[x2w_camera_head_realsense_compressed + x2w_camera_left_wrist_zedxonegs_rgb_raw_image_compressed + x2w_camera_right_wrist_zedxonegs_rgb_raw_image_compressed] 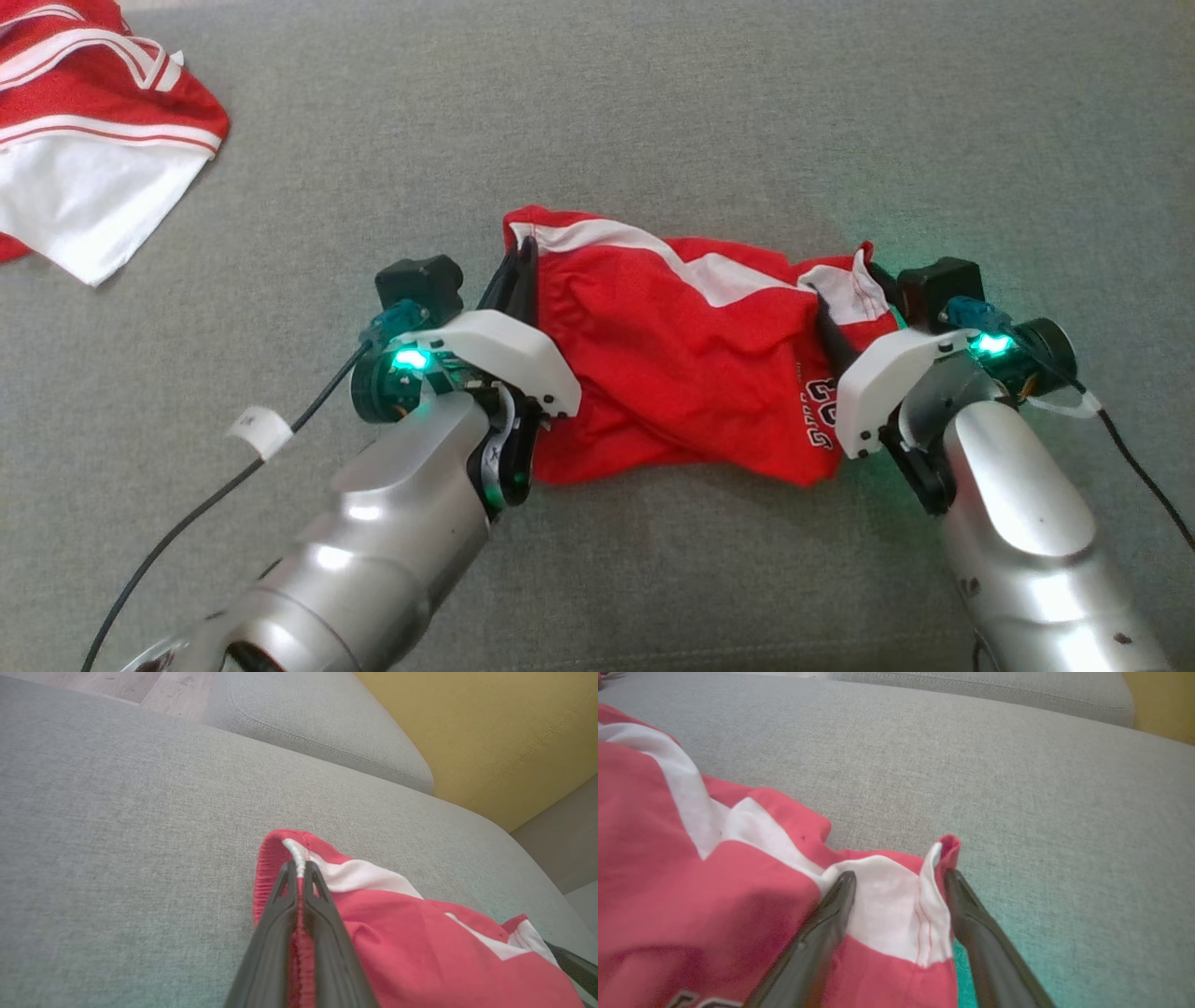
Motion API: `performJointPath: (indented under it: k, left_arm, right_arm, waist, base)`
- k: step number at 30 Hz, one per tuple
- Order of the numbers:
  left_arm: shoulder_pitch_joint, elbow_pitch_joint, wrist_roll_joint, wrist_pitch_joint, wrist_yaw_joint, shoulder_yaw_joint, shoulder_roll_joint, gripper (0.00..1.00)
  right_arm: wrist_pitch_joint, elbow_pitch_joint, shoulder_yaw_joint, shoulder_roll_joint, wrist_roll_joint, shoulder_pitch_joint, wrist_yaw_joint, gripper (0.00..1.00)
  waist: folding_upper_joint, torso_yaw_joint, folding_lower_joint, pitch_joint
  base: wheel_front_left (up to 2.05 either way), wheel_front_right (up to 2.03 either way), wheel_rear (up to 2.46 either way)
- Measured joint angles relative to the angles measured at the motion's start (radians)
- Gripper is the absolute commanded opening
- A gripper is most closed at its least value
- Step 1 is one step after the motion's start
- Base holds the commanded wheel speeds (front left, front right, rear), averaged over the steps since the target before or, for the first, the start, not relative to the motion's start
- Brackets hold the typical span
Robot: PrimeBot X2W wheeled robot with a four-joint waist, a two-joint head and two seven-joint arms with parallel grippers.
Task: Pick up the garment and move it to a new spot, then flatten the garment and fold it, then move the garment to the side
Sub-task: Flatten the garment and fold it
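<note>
Far left: you've got the other garment (84, 140), red with white bands, cut off by the frame's corner, so you can't make out its full shape.
Cable: a black cable (215, 485) with a white tag runs off the bottom edge, its end out of sight.
Left gripper (298, 870): jaws pressed together, clamped on the ribbed red waistband at the left end of the cloth. A white stripe peeks out just past the tips.
Garment (691, 373): red cloth with white stripes, bunched and creased. It's lying mid-sofa, between your two grippers.
Print: dark lettering (822, 415) near the right end, half buried in a fold, unreadable.
Right gripper (900, 877): jaws wide apart, straddling a stitched white-and-red flap at the right end. You can't tell whether the fingers touch it.
Sofa (653, 112): grey woven fabric, soft rounded edges.
</note>
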Motion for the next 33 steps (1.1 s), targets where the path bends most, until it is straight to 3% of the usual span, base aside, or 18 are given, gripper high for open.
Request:
performJointPath:
  k: [1, 3, 7, 10, 20, 26, 33]
  left_arm:
    - [0.0, 0.001, 0.0, 0.0, 0.0, 0.0, 0.0, 0.0]
    - [-0.003, 0.002, 0.0, 0.0, 0.0, -0.001, 0.0, 0.0]
    - [-0.019, 0.004, 0.0, 0.0, -0.003, -0.001, 0.0, 0.0]
    - [-0.024, 0.007, 0.0, -0.002, -0.004, -0.001, 0.0, 0.0]
    - [-0.024, -0.022, 0.022, -0.009, -0.021, 0.049, 0.032, 0.0]
    - [-0.013, -0.192, 0.129, -0.009, -0.01, 0.177, 0.135, 0.0]
    - [0.066, -0.42, 0.183, -0.012, 0.019, 0.227, 0.267, 0.0]
  right_arm:
    - [0.005, 0.002, -0.003, 0.0, 0.0, 0.0, 0.0, 0.68]
    - [0.014, 0.006, -0.008, 0.0, 0.002, -0.001, 0.0, 0.45]
    - [0.017, 0.024, -0.014, -0.001, 0.007, -0.003, 0.0, 0.28]
    - [0.004, 0.026, -0.034, -0.002, 0.007, -0.008, 0.0, 0.0]
    - [-0.06, -0.042, -0.078, -0.001, 0.048, -0.007, 0.0, 0.0]
    - [-0.055, -0.186, -0.073, -0.026, 0.131, 0.002, 0.0, 0.0]
    - [-0.005, -0.387, -0.072, -0.059, 0.191, 0.096, 0.0, 0.0]
  waist:
    - [0.0, 0.0, 0.0, 0.001]
    - [0.0, 0.001, 0.0, 0.002]
    - [0.0, 0.004, 0.0, 0.004]
    - [0.0, 0.008, 0.0, 0.004]
    - [0.0, 0.008, 0.0, -0.04]
    - [0.0, 0.007, -0.0001, -0.114]
    - [0.0, 0.013, -0.0002, -0.232]
  base:
    - [0.0, 0.0, 0.0]
    - [0.0, 0.0, 0.0]
    - [0.0, 0.0, 0.0]
    - [0.0, 0.0, 0.0]
    - [0.0, 0.0, 0.0]
    - [0.0, 0.0, 0.0]
    - [0.0, 0.0, 0.0]
